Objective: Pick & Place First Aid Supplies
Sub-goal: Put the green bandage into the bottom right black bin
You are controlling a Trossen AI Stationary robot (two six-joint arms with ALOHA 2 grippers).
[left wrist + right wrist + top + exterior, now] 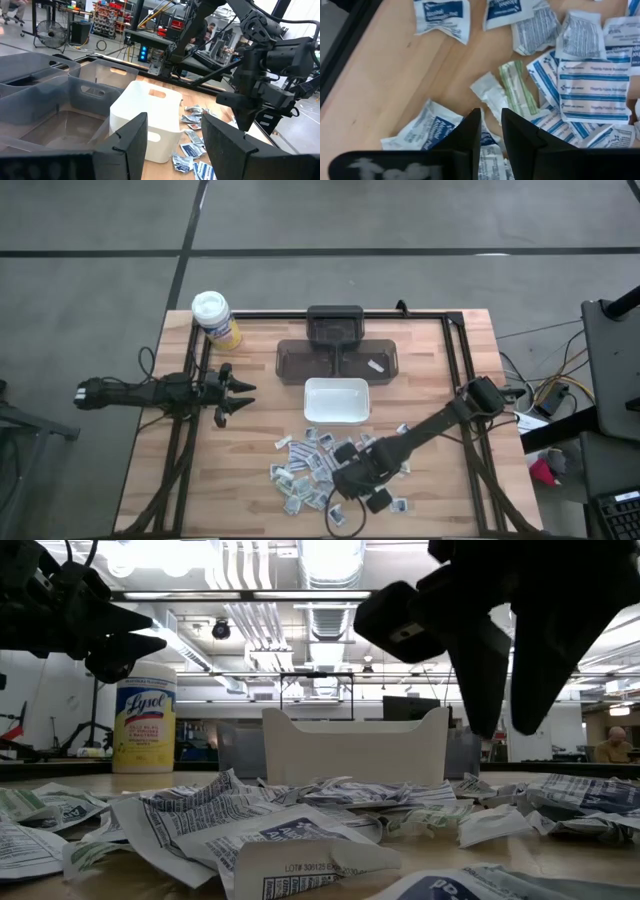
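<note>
Nearly everything remains to do: the packets (310, 465) lie heaped on the table (250, 450) in front of the white tray (336, 400), which looks empty, while the right gripper (490, 131) hovers over them, fingers narrowly parted and holding nothing, and the left gripper (240, 398) waits half open.

Yellow Lysol wipes canister with white lid (215, 319) upright at table's far-left corner. Light wooden slatted tabletop (260, 420). Small white rectangular plastic tray (336, 400) near table centre. Dark smoky translucent plastic bin (337, 361) just behind white tray, small white item inside. Grey floor around table.
</note>
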